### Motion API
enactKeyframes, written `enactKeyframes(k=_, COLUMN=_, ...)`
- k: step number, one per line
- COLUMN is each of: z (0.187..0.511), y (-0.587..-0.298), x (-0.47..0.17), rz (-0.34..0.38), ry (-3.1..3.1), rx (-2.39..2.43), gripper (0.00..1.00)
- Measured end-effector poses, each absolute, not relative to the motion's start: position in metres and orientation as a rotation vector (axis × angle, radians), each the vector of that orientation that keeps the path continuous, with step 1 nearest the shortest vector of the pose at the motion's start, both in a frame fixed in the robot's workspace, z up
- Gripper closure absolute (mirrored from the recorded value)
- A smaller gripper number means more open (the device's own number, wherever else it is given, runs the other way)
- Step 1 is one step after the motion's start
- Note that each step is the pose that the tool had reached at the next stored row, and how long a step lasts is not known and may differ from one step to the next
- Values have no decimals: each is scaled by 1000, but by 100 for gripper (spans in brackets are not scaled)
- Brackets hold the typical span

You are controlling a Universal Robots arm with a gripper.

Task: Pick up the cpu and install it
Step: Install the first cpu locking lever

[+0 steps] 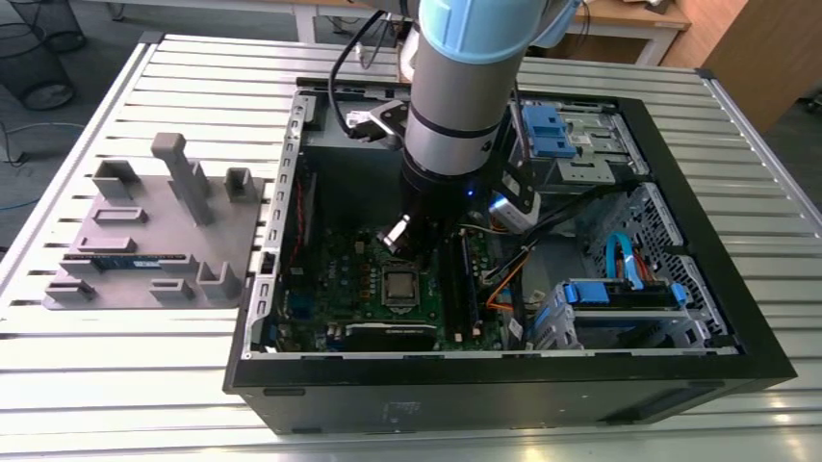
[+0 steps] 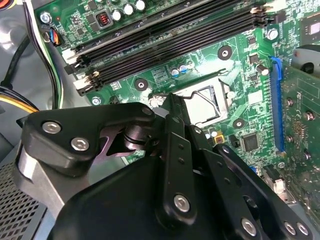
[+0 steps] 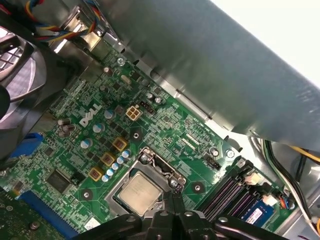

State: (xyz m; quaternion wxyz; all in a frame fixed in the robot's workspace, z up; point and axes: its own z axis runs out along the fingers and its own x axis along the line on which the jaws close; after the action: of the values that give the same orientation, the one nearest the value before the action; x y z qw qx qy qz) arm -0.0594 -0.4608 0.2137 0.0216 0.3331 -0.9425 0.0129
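The cpu [image 3: 136,194] is a silvery square chip lying flat in the motherboard socket, with the metal socket frame [image 3: 152,162] around it. In the exterior view the cpu [image 1: 400,287] shows in the middle of the green board inside the open computer case. My gripper [image 3: 173,196] hangs low over the board beside the socket's edge, its fingers together with nothing between them. In the second wrist view the gripper [image 2: 172,100] points at the near side of the socket [image 2: 206,102]. In the exterior view the gripper [image 1: 414,256] is just above the cpu.
Black memory slots [image 2: 170,37] run next to the socket, and a blue-green memory stick [image 3: 257,214] sits in one. A grey parts fixture [image 1: 154,241] stands on the table at the exterior view's left. Case walls [image 1: 264,260], cables [image 1: 507,279] and blue drive brackets [image 1: 617,294] crowd the board.
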Motion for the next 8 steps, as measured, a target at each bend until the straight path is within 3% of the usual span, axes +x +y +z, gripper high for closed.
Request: enactKeyframes(k=8, z=213, y=-461, x=-59, rz=49, ry=-2920, rx=1030, gripper=89)
